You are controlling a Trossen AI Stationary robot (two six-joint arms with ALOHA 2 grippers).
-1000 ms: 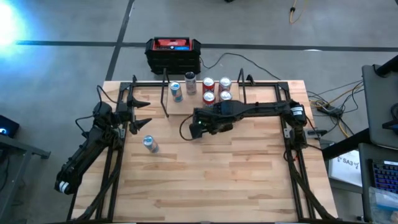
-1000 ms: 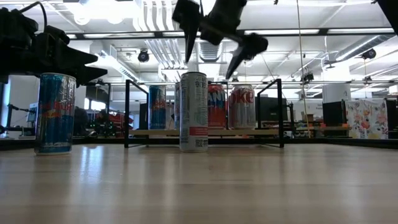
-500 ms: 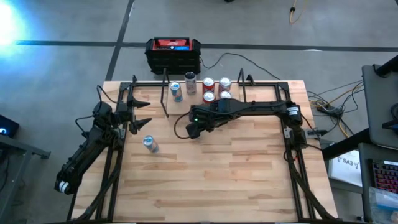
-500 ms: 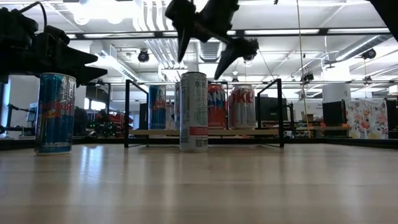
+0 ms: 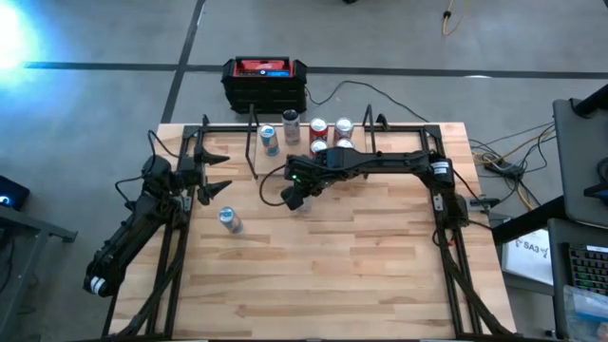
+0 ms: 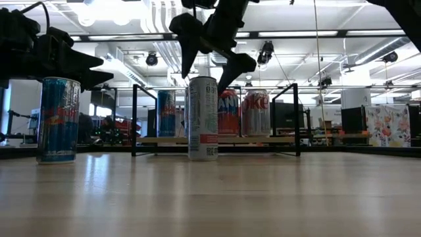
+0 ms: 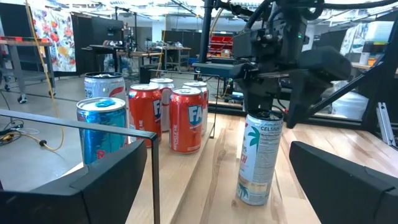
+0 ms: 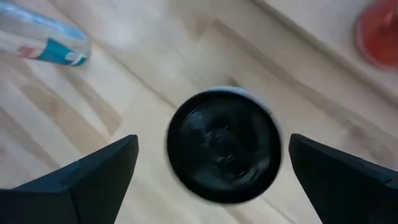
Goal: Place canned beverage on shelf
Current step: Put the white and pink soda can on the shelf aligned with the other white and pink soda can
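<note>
The white can (image 6: 203,118) stands upright on the table (image 5: 332,266), just in front of the shelf (image 6: 217,139) and not yet on it; from the left wrist view (image 7: 259,158) it sits near the red cans (image 7: 186,119) already lined up on the plank. Looks like a slim, tall aluminium can: stiff if full, thin-walled and easy to dent if squeezed hard, smooth printed sides so likely slippery, and tall enough to tip if nudged off-centre. Weight can't be read from here; probably full, so moderately heavy for its size. Best hold in my view is across the round body, upper-middle, fingers on opposite sides, not on the rim. The right gripper (image 6: 207,47) hangs directly above the can, fingers spread wide either side of the top, not touching it; its own wrist view shows the dark can top (image 8: 222,152) centred between the two fingers (image 8: 93,174). A blue can (image 6: 58,120) stands well apart on the left side of the table, beside the left gripper (image 5: 211,175), which waits there with fingers spread, holding nothing. More cans, including another blue one (image 7: 101,129), fill the shelf, so the free spot there is tight.
</note>
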